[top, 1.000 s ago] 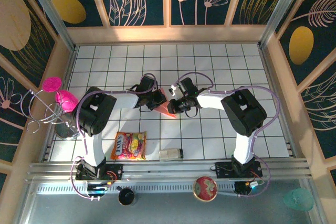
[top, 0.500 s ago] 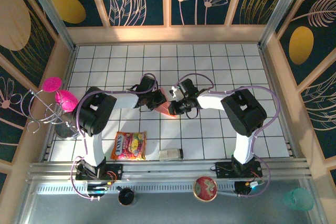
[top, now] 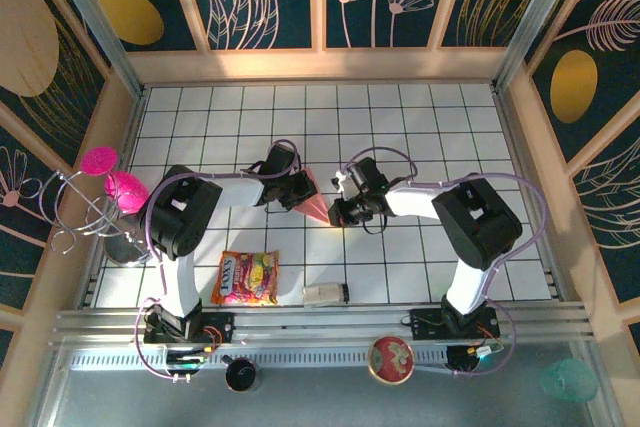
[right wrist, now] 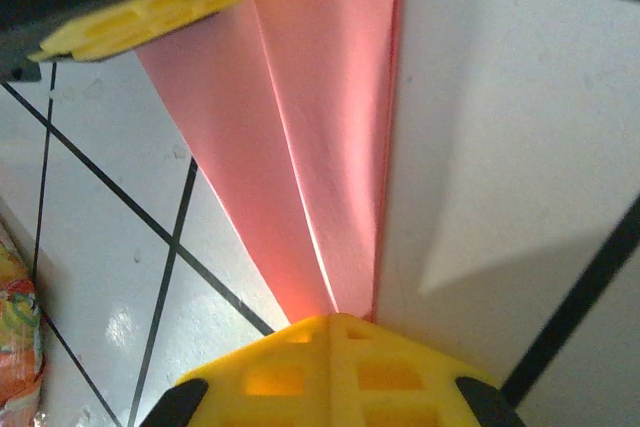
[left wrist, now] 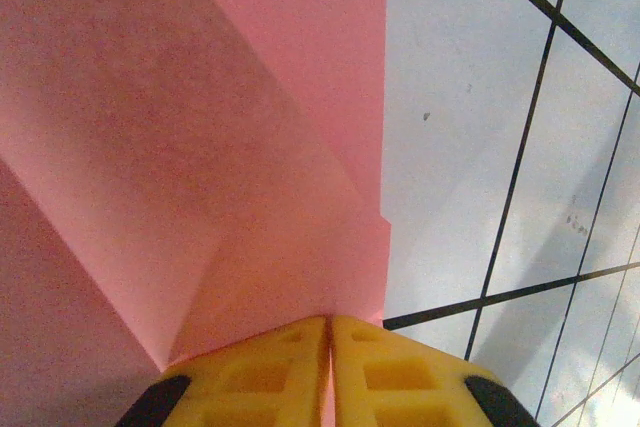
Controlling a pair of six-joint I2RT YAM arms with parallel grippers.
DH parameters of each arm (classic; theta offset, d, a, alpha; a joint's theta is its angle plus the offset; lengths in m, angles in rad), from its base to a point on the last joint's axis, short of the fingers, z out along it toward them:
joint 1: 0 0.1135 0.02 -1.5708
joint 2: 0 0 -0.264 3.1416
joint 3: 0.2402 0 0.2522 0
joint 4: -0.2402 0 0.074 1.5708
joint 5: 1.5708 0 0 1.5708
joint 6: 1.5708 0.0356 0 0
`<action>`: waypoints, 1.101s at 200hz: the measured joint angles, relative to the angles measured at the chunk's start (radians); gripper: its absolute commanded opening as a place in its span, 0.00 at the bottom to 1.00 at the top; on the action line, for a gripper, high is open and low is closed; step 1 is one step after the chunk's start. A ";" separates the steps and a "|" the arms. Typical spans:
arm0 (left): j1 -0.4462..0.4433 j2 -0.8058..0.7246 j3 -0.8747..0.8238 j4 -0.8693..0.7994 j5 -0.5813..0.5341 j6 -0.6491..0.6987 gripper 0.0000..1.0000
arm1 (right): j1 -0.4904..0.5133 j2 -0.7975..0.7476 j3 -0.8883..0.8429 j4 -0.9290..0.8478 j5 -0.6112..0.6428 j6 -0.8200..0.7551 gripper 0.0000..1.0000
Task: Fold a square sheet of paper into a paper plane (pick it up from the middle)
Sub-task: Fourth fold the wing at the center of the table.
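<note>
The salmon-pink paper (top: 316, 203) is folded into a narrow pointed dart with long creases and spans the gap between my two grippers at mid-table. My left gripper (top: 298, 193) is shut on its wider end; in the left wrist view the yellow fingers (left wrist: 260, 377) press together with the paper plane (left wrist: 230, 147) running out from between them. My right gripper (top: 340, 215) is shut on the pointed end; the right wrist view has the paper plane (right wrist: 320, 127) narrowing into the closed gripper (right wrist: 333, 327), and the left gripper's fingers (right wrist: 170, 2) at its far end.
An orange-yellow snack packet (top: 246, 278) lies near the left arm's base, with a small pale cylinder (top: 325, 294) to its right. A wire stand with magenta round pieces (top: 110, 192) stands at the left wall. A red round lid (top: 391, 359) sits on the front rail.
My right gripper has slid right and toward the near edge, away from the left gripper. More of the paper now shows between them, drawn out to a point.
</note>
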 measured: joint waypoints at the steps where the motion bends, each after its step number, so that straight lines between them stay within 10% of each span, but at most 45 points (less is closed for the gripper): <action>1: 0.000 0.000 0.000 0.000 0.000 0.000 0.12 | 0.000 -0.001 0.000 0.000 0.000 0.002 0.06; 220: 0.001 -0.008 -0.005 0.012 0.005 0.002 0.15 | -0.005 0.090 0.124 -0.011 0.002 0.063 0.04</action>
